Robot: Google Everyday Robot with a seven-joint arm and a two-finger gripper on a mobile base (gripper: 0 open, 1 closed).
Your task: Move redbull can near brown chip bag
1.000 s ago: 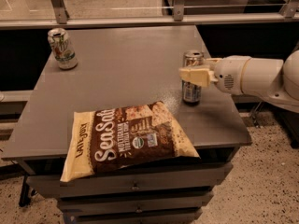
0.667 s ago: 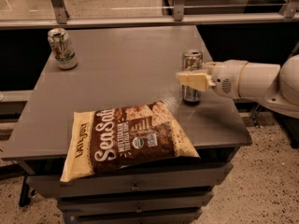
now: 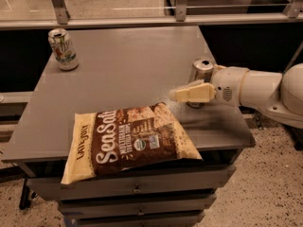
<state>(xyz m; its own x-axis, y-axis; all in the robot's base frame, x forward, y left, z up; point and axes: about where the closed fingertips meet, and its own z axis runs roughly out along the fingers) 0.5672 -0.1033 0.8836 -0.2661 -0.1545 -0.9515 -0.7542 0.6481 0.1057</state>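
Note:
The redbull can (image 3: pixel 202 70), slim and silver-grey, stands upright near the right edge of the grey table (image 3: pixel 123 74). My gripper (image 3: pixel 191 90) reaches in from the right on a white arm and is open around the can's lower half. One cream finger (image 3: pixel 194 92) crosses in front of the can and the other is hidden behind it. The brown chip bag (image 3: pixel 130 141) lies flat at the table's front edge. Its upper right corner is just left of and below the finger's tip.
A wider white-and-green can (image 3: pixel 63 49) stands at the table's far left corner. Drawers (image 3: pixel 137 190) sit under the table front. A rail with metal posts (image 3: pixel 180 19) runs behind the table. My arm's white body (image 3: pixel 265 91) overhangs the right edge.
My gripper has moved left and toward the front edge, so its finger tip is now close to the chip bag's corner. The redbull can has shifted slightly with it.

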